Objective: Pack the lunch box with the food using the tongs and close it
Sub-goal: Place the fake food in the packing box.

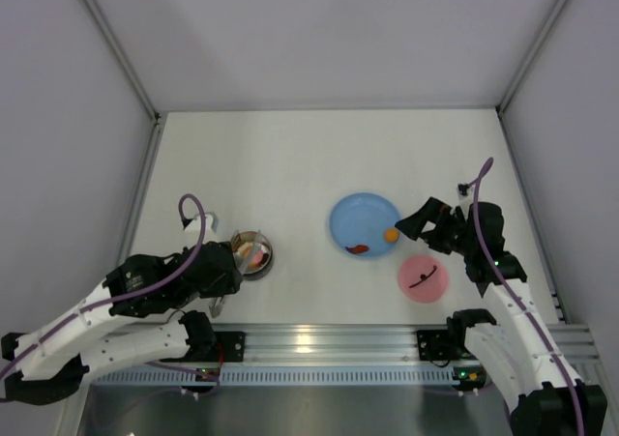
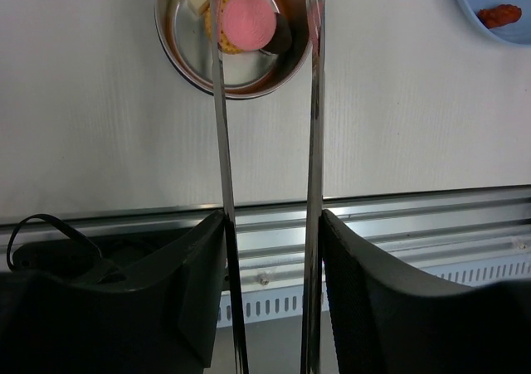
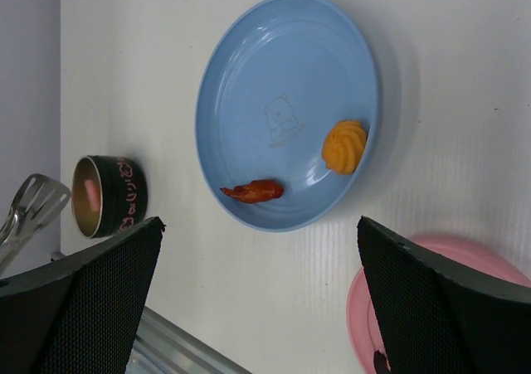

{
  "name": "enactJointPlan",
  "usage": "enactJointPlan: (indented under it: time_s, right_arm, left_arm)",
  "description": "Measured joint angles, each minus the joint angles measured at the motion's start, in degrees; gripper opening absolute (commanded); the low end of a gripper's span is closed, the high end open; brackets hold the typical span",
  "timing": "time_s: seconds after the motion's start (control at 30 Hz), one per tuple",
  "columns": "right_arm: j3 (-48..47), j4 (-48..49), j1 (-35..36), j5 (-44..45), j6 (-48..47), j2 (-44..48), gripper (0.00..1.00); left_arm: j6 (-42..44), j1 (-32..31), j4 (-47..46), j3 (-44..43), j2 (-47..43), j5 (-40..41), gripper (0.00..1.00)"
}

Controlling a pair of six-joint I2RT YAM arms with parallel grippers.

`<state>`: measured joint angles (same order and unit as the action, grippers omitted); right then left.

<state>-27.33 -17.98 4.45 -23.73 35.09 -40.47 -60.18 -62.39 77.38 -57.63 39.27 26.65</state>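
Note:
My left gripper (image 2: 272,215) is shut on the silver tongs (image 2: 314,142), one finger pressed against each thin arm. The tongs' arms stand apart, their tips over the steel lunch box (image 2: 241,92). Inside it lie a pink disc (image 2: 247,20) on a yellow-orange disc, and a dark bit (image 2: 282,38). The top view shows this gripper (image 1: 221,272) just left of the lunch box (image 1: 266,262). My right gripper (image 3: 259,225) stands open and empty near the blue plate's (image 3: 282,67) edge. An orange swirl (image 3: 344,145) and a red-brown strip (image 3: 253,191) rest on the plate.
The pink lid (image 1: 423,278) with its black strap lies flat on the table below the blue plate (image 1: 363,214), next to my right gripper (image 1: 418,225). A metal rail (image 1: 319,344) runs along the near edge. Grey walls close in the table on three sides.

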Motion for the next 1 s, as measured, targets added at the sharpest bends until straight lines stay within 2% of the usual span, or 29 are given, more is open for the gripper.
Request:
enactJointPlan:
  time_s: [0.1,0.43,0.6,0.77,1.0]
  right_arm:
    - [0.0,0.0,0.0,0.0,0.0,-0.2,0.99]
    - [0.0,0.0,0.0,0.0,0.0,-0.2,1.00]
    - [0.0,-0.1,0.0,0.0,0.0,-0.2,1.00]
    - [0.0,-0.2,0.0,0.0,-0.1,0.3,0.99]
    - [-0.3,-1.2,0.0,0.2,-0.2,2.1,0.99]
  left_arm:
    - [0.0,0.0,0.0,0.0,0.0,0.0,0.57]
    - [1.2,0.0,0.6,-1.7,3.4,0.0,0.55]
    - [5.1,0.0,0.0,-9.7,11.3,0.4,0.55]
    - [10.8,0.0,-4.8,-17.6,21.3,-0.2,0.55]
    - [17.4,0.0,-15.8,-20.1,33.7,-5.2,0.55]
